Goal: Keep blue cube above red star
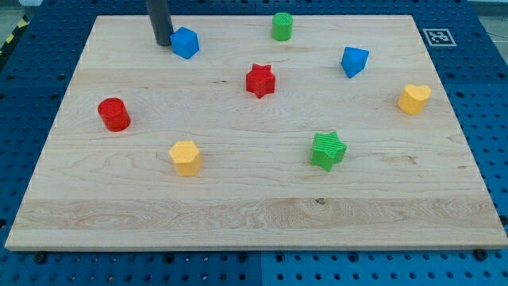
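Observation:
The blue cube (185, 42) sits near the view's top left of the wooden board (254, 214). The red star (259, 80) lies below and to the right of it, near the board's middle top. My tip (162, 42) is at the end of the dark rod, just left of the blue cube, touching or nearly touching its left side.
A green cylinder (282, 26) stands at the top. A second blue block (354, 60), wedge-like, lies at the upper right. A yellow heart (413, 98) is at the right, a red cylinder (114, 114) at the left, a yellow hexagon (186, 157) and a green star (328, 150) lower down.

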